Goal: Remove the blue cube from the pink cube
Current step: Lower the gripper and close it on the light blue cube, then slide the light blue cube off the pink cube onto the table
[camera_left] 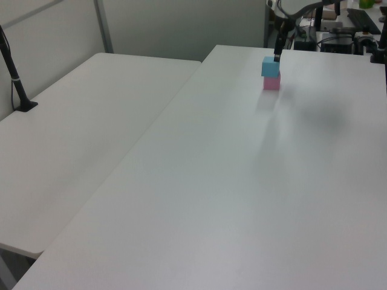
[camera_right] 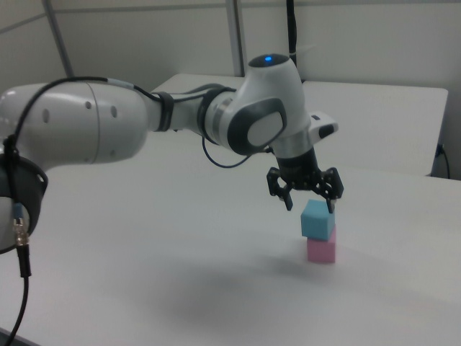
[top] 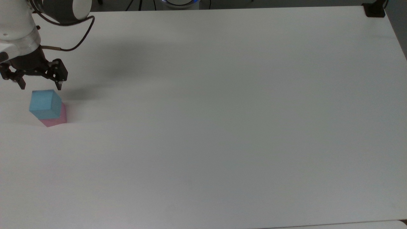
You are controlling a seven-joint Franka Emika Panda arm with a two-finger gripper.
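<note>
The blue cube (top: 45, 103) sits on top of the pink cube (top: 56, 119) near the top view's left edge; the stack also stands at the far side of the table in the left view, blue cube (camera_left: 270, 66) over pink cube (camera_left: 271, 83). In the right view the blue cube (camera_right: 318, 219) rests slightly askew on the pink cube (camera_right: 321, 249). My gripper (top: 40, 86) hangs open just above and behind the blue cube, fingers pointing down, holding nothing. In the right view the gripper (camera_right: 310, 205) hovers right over the blue cube's top.
The white table (top: 222, 127) stretches wide to the top view's right. A black clamp (top: 374, 11) sits at its far right corner. A second white table (camera_left: 78, 139) with a black post (camera_left: 18, 84) adjoins on the left view's left.
</note>
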